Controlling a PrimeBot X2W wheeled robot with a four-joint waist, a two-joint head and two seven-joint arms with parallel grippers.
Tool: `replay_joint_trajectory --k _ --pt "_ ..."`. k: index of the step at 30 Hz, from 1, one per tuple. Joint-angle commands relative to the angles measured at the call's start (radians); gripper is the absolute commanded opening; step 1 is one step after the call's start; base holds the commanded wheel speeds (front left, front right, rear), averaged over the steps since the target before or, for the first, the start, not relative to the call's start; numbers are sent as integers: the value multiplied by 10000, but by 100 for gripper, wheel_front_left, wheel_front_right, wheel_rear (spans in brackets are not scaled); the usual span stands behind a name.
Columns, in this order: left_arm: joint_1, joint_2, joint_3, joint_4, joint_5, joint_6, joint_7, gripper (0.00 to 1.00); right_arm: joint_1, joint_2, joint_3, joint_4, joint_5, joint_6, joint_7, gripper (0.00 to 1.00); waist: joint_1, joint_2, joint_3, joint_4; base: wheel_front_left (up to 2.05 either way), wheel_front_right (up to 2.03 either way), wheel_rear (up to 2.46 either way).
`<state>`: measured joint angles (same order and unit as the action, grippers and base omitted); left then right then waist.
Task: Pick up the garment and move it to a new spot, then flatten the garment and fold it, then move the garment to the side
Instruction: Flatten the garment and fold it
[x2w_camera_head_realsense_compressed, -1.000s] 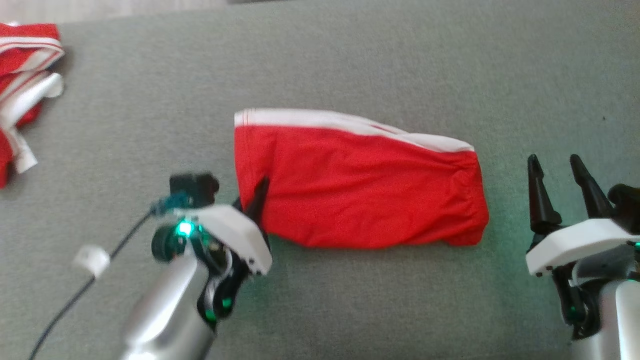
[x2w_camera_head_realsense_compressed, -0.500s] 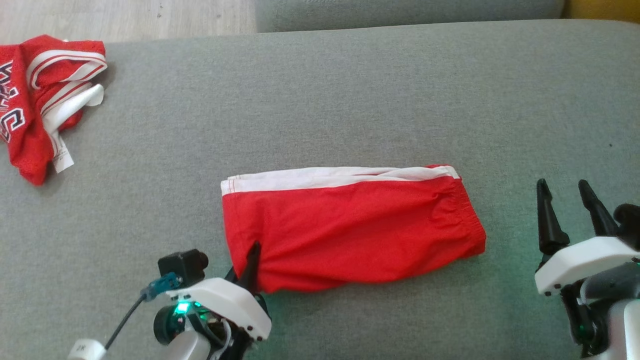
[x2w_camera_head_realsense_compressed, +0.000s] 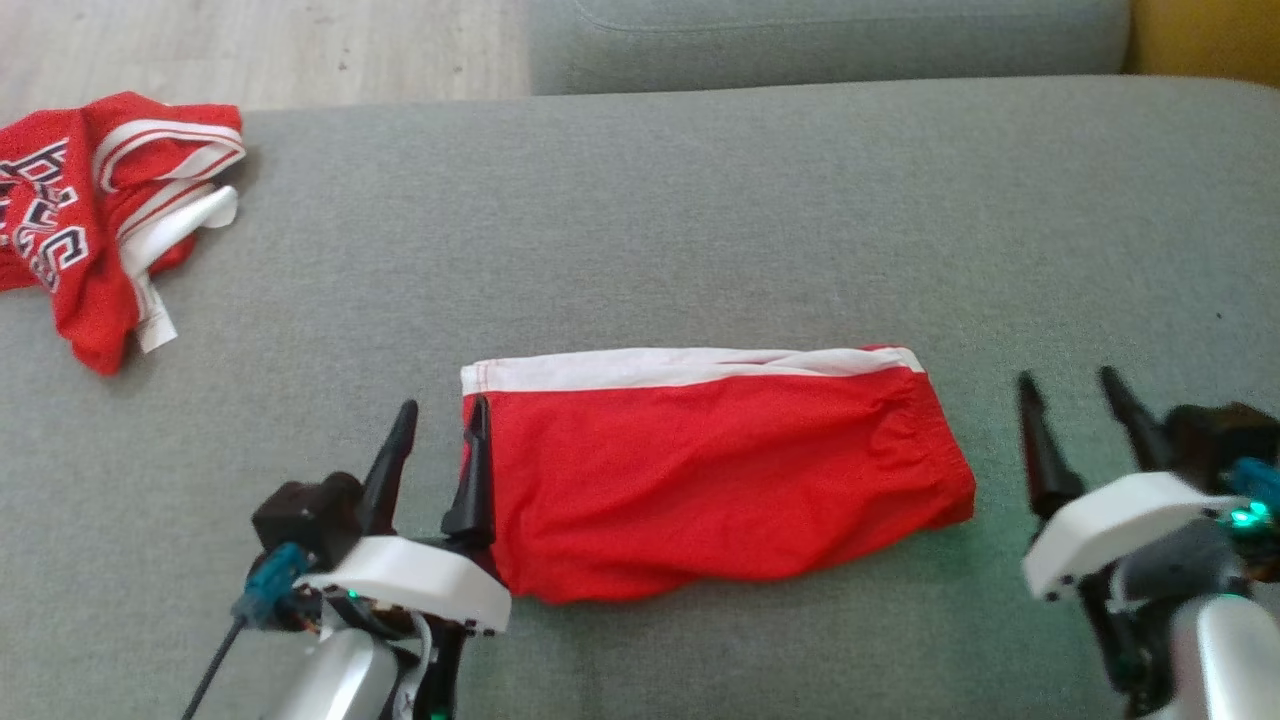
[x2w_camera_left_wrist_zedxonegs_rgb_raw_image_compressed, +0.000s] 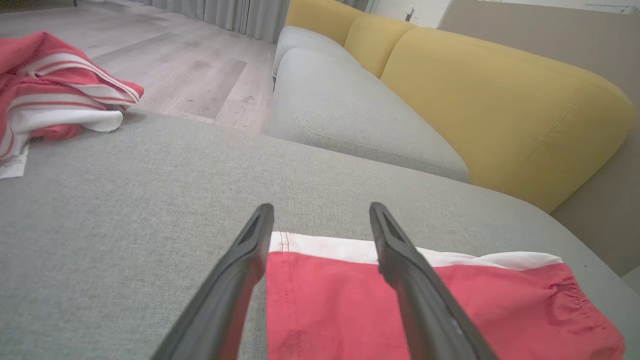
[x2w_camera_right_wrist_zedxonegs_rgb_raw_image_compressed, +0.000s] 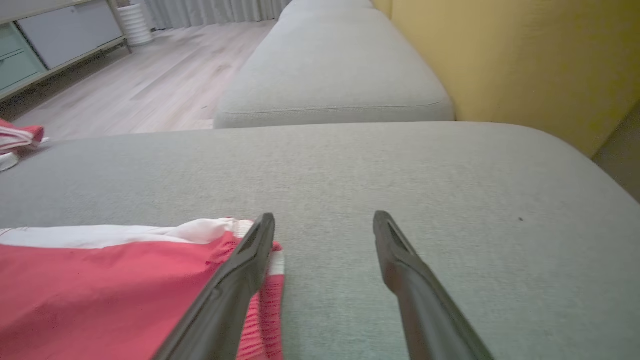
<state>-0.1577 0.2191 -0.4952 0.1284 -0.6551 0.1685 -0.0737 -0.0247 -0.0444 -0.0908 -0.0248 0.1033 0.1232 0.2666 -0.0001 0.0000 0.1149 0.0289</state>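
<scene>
The garment (x2w_camera_head_realsense_compressed: 715, 470), red shorts with a white side stripe, lies folded flat on the grey cushion (x2w_camera_head_realsense_compressed: 640, 220). My left gripper (x2w_camera_head_realsense_compressed: 440, 420) stands open at its left edge, one finger over the cloth's border and nothing held; from the left wrist the garment (x2w_camera_left_wrist_zedxonegs_rgb_raw_image_compressed: 330, 305) lies under and between my open fingers (x2w_camera_left_wrist_zedxonegs_rgb_raw_image_compressed: 400, 255). My right gripper (x2w_camera_head_realsense_compressed: 1070, 385) is open just right of the elastic waistband end, apart from it. In the right wrist view the garment (x2w_camera_right_wrist_zedxonegs_rgb_raw_image_compressed: 100, 290) lies left of the open gripper (x2w_camera_right_wrist_zedxonegs_rgb_raw_image_compressed: 325, 220).
A crumpled red jersey (x2w_camera_head_realsense_compressed: 90, 220) with white trim and lettering lies at the cushion's far left edge, also seen as the jersey (x2w_camera_left_wrist_zedxonegs_rgb_raw_image_compressed: 45, 90). Behind are another grey cushion (x2w_camera_right_wrist_zedxonegs_rgb_raw_image_compressed: 330, 75), yellow backrests (x2w_camera_left_wrist_zedxonegs_rgb_raw_image_compressed: 490, 100) and wood floor (x2w_camera_head_realsense_compressed: 260, 50).
My left gripper has let go of the garment's left edge and opened. The head camera has tilted, shifting the scene down. The right gripper stays open.
</scene>
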Motion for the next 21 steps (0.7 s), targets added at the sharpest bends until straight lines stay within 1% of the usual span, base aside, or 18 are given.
replay_joint_trajectory --k 1,5,8,10,14,18,19,20,21 --pt "-247 269 437 -516 112 123 -132 100 -170 -58 497 -360 -78 75 134 100 1 0 -86 118 0 0 0" --pt "87 414 586 -981 153 402 -218 100 -272 -58 1130 -42 -145 75 657 100 1 0 -122 331 0 0 0" --pt "372 486 719 -1208 85 557 -272 100 -429 -58 1362 419 -337 75 1135 100 1 0 -104 519 0 0 0" --pt "534 527 771 -1310 57 625 -307 100 -546 -58 1353 791 -488 75 1445 100 1 0 -87 650 0 0 0" --pt "759 547 839 -1427 -1 726 -378 100 -825 -59 960 1684 -886 75 1809 100 1 0 -49 919 0 0 0" --pt "851 568 829 -1493 -2 756 -419 100 -1109 -59 882 2578 -612 75 2117 100 1 0 -52 1089 0 0 0" --pt "868 571 818 -1502 -2 757 -424 100 -1163 -115 939 2797 -579 75 2240 79 1 0 -62 1119 0 0 0" --pt "887 580 805 -1502 9 767 -423 100 -1215 -178 987 2976 -553 75 2331 55 1 0 -71 1137 0 0 0" --pt "900 588 792 -1503 22 777 -426 100 -1262 -199 1007 3151 -456 75 2423 44 1 0 -79 1147 0 0 0"
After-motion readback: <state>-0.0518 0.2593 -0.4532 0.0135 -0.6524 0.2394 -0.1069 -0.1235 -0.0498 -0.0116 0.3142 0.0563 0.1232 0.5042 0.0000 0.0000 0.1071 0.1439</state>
